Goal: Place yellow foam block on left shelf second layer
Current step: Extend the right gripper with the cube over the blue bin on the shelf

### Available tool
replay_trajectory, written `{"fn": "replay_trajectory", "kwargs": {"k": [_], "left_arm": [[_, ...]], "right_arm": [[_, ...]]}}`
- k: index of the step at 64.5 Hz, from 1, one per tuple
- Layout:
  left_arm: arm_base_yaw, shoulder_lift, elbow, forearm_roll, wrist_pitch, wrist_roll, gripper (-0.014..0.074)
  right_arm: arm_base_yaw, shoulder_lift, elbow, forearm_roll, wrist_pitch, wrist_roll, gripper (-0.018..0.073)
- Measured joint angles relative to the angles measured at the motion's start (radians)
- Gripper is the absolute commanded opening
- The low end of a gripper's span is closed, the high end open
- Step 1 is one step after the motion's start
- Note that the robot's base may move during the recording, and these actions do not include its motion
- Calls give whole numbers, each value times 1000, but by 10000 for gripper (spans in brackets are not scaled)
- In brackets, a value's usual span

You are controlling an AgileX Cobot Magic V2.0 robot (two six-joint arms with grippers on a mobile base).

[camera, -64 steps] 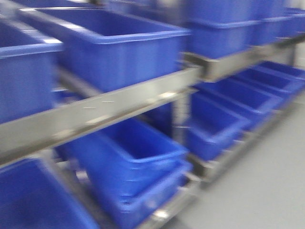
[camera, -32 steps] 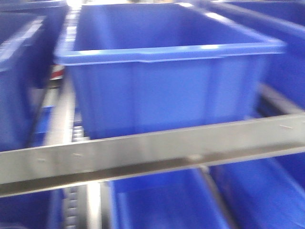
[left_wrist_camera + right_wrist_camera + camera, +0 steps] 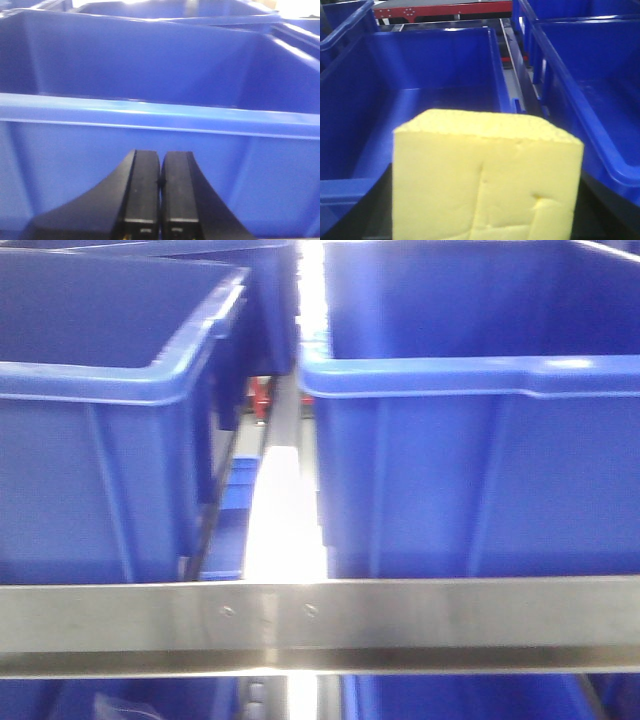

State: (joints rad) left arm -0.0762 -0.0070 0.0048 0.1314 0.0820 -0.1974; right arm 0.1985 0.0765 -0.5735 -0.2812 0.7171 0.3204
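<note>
The yellow foam block (image 3: 487,175) fills the lower middle of the right wrist view, with creases on its near face. My right gripper (image 3: 486,205) is shut on it, and a dark finger (image 3: 372,215) shows at each side of the block. The block hangs above the near rim of a blue bin (image 3: 420,90). My left gripper (image 3: 160,172) is shut with nothing between its black fingers (image 3: 142,185), close in front of another blue bin's wall (image 3: 150,120). Neither gripper shows in the front view.
In the front view a steel shelf rail (image 3: 320,625) runs across, with a blue bin at the left (image 3: 100,440) and one at the right (image 3: 480,440), a bright roller strip (image 3: 285,510) between them. More bins (image 3: 590,90) and a red frame (image 3: 440,9) lie beyond.
The front view has swung from an oblique look along the shelves to a head-on one. The big bin now shows at the right of the picture.
</note>
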Motion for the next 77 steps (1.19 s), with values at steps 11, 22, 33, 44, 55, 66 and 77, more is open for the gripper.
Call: {"fn": "replay_trajectory", "kwargs": {"k": [11, 22, 33, 44, 55, 66, 77], "left_arm": [[0, 0, 0, 0, 0, 0, 136], [0, 0, 0, 0, 0, 0, 136], [0, 0, 0, 0, 0, 0, 136], [0, 0, 0, 0, 0, 0, 136], [0, 0, 0, 0, 0, 0, 136], [0, 0, 0, 0, 0, 0, 136], [0, 0, 0, 0, 0, 0, 136]], "right_arm": [[0, 0, 0, 0, 0, 0, 279], [0, 0, 0, 0, 0, 0, 279], [0, 0, 0, 0, 0, 0, 279], [0, 0, 0, 0, 0, 0, 279], [0, 0, 0, 0, 0, 0, 279], [0, 0, 0, 0, 0, 0, 279], [0, 0, 0, 4, 0, 0, 279]]}}
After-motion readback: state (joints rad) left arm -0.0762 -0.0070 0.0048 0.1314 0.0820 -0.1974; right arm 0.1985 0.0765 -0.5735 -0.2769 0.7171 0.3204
